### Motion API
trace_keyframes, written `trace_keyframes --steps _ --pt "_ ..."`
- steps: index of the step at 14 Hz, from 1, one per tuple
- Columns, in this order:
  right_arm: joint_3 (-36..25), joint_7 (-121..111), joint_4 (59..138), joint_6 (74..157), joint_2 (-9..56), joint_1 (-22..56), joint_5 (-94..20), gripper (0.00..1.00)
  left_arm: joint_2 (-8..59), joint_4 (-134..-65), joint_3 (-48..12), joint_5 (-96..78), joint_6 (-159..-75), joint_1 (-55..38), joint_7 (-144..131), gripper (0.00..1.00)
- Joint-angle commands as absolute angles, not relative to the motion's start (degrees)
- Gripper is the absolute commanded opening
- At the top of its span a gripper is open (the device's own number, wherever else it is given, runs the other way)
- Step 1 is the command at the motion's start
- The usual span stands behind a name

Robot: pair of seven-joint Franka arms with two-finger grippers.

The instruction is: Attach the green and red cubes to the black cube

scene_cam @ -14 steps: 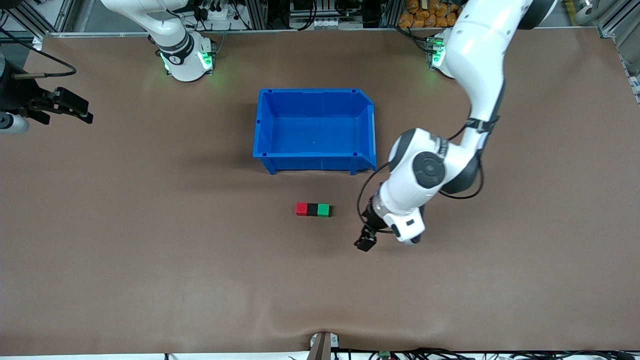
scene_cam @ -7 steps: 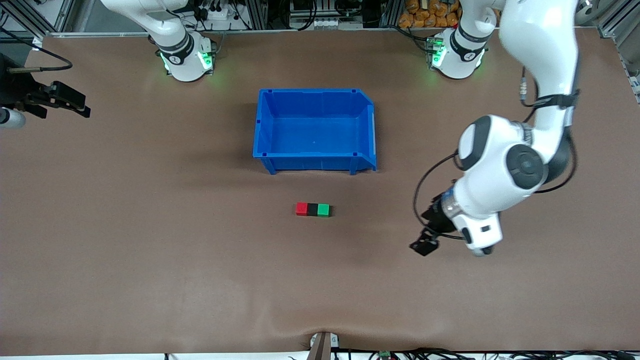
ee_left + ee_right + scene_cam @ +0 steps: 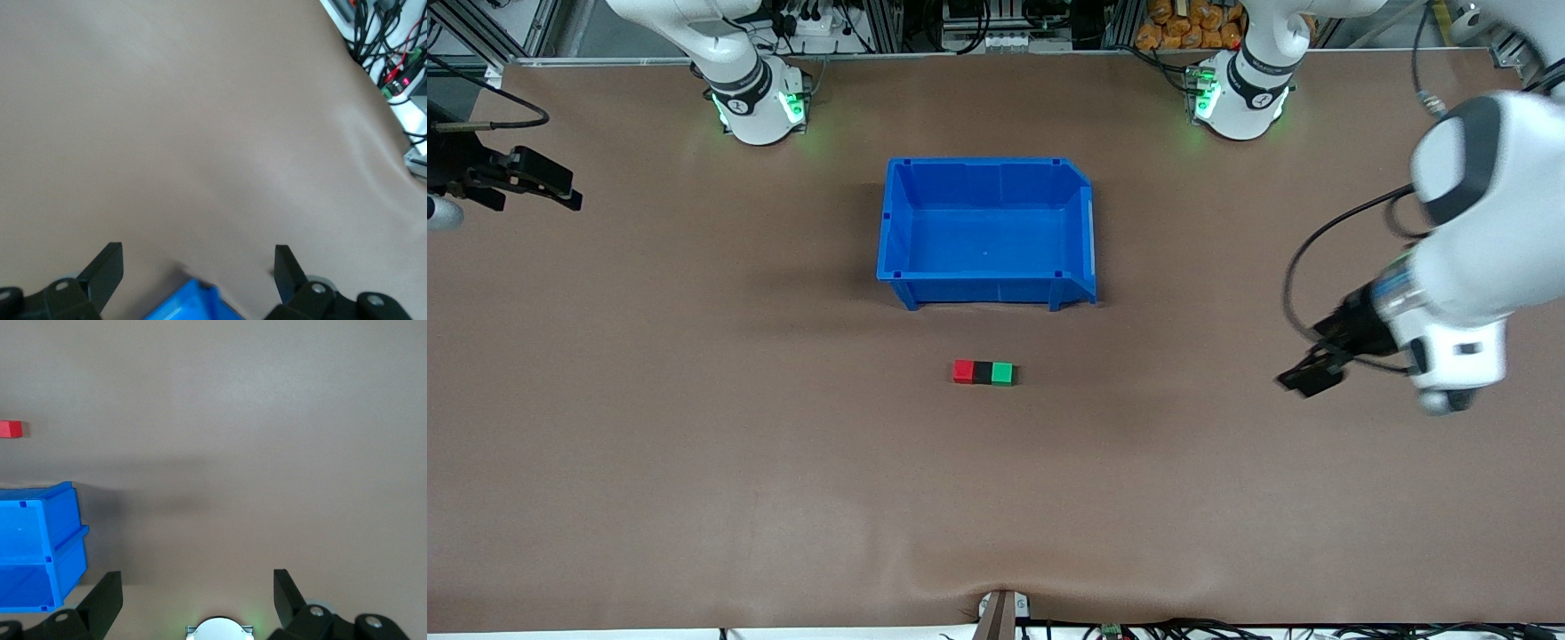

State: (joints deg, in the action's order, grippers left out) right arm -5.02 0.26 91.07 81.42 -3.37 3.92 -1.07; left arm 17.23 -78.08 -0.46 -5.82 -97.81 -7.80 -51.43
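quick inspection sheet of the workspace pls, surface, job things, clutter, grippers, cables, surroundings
surface: brown table, one low wrinkle at the edge nearest the front camera
job's things: red cube, black cube and green cube sit touching in one row, black in the middle, nearer the front camera than the blue bin
clutter: nothing seen; the bin looks empty
grippers: left gripper open, holding nothing, in the air over bare table toward the left arm's end; right gripper open, holding nothing, over the right arm's end of the table
cables: black cable looped at the left arm's wrist; loose wires off the table edges
surroundings: metal framing and equipment along the arms' bases
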Motion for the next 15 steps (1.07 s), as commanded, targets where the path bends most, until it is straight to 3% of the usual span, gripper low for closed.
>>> trace_keyframes --steps 1,7,15 --pt "-4.7 0.6 90.4 81.1 -3.2 3.4 -1.2 1.0 12.9 -79.7 -0.9 -5.0 -92.6 -4.2 -42.2 1.0" --pt "-4.7 0.6 90.4 81.1 -3.2 3.4 -1.3 1.0 11.1 -79.4 -0.8 -3.3 -83.5 0.3 -30.2 1.0" --pt "-4.7 0.6 89.9 81.2 -2.5 3.3 -1.3 1.0 8.9 -79.1 -0.9 -1.9 -83.4 -0.9 -27.6 1.0"
